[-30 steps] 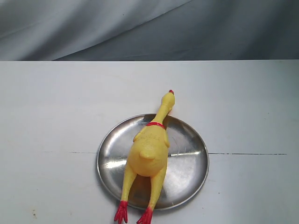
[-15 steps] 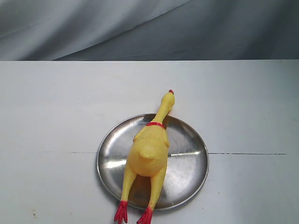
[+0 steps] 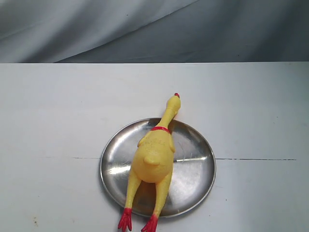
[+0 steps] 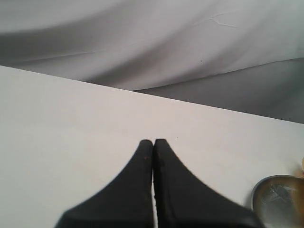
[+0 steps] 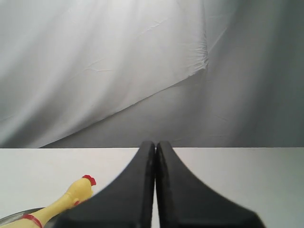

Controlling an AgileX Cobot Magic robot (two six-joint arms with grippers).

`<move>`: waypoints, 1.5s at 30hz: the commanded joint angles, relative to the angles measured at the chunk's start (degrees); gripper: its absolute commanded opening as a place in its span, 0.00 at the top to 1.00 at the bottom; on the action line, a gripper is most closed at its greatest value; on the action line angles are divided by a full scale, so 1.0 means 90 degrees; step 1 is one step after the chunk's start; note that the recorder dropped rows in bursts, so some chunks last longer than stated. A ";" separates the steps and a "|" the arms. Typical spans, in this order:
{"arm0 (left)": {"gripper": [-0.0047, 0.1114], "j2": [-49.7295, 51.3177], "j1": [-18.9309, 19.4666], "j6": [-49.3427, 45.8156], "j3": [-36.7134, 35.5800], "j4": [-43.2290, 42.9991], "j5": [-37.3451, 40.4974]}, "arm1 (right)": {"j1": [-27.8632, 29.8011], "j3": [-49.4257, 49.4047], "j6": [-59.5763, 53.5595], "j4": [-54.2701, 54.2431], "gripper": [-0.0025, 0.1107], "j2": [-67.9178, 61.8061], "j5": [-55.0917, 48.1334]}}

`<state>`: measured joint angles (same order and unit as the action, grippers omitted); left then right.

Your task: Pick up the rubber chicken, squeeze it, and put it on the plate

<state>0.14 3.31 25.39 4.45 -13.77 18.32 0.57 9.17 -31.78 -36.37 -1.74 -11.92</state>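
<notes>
Both claws are pressed closed with nothing between them. The left claw (image 4: 153, 141) hangs over the bare table (image 4: 71, 123), and the right claw (image 5: 155, 143) is high up, well away from the chicken. The rubber chicken (image 3: 153, 157) lies on the plate (image 3: 198, 162), with its head past the far rim and its feet over the near rim. It looks light, soft and springy, perhaps a little slick. The plump body seems the best place to take hold, since the thin neck would likely bend.

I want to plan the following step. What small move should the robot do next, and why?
Probably none beyond parking the arms. The rubber chicken already lies on the plate, only its head and feet past the rim; the left jaws and right jaws are shut, empty, apart from it.
</notes>
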 commanded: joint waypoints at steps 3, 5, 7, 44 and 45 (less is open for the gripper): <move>0.96 -0.0015 0.0010 -0.0027 -0.0039 0.0084 -0.0034 | -0.0021 -0.0026 0.0011 -0.0029 0.98 -0.0009 -0.0009; 0.96 -0.0015 0.0010 -0.0027 -0.0039 0.0084 -0.0034 | -0.0021 -0.0026 0.0011 -0.0029 0.98 -0.0009 -0.0009; 0.96 -0.0015 0.0010 -0.0044 -0.0039 0.0084 -0.0054 | -0.0021 -0.0026 0.0011 -0.0029 0.98 -0.0009 -0.0009; 0.96 -0.0015 0.2269 -0.2351 -0.0494 0.1943 -0.0733 | -0.0021 -0.0026 0.0011 -0.0029 0.98 -0.0009 -0.0009; 0.96 -0.0015 0.2269 -0.2351 -0.0494 0.1927 -0.0555 | -0.0021 -0.0026 0.0011 -0.0029 0.98 -0.0009 -0.0009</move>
<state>0.14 23.53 4.51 0.28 3.00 11.30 0.57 9.17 -31.66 -36.37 -1.74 -11.92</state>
